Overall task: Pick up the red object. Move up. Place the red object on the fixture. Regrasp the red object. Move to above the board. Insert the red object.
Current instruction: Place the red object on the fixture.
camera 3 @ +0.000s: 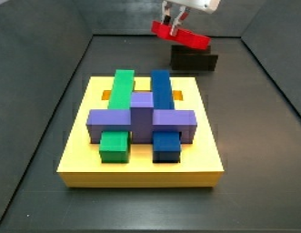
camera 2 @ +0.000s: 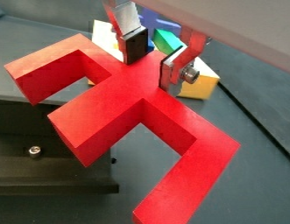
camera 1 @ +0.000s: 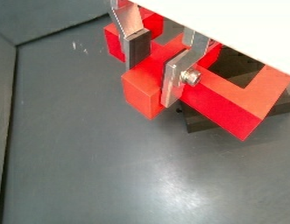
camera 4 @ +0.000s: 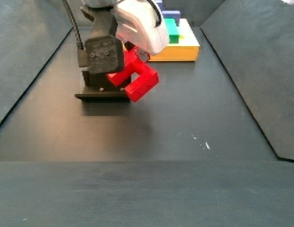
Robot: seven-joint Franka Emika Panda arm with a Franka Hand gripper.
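The red object point(camera 2: 135, 114), a pinwheel-shaped block with hooked arms, is held tilted just above the dark fixture point(camera 2: 42, 157). My gripper point(camera 2: 153, 70) straddles one of its arms, one finger on each side, and looks shut on it; a wrist view point(camera 1: 157, 70) shows the same. In a side view the gripper point(camera 3: 175, 20) holds the red object point(camera 3: 179, 36) above the fixture point(camera 3: 195, 61) at the far end. In a side view the red object point(camera 4: 139, 75) hangs from the gripper point(camera 4: 110, 55).
The yellow board point(camera 3: 80, 150) carries several blue, purple and green pieces, near the front. It also shows in a side view point(camera 4: 178, 51) at the far end. Dark walls ring the grey floor.
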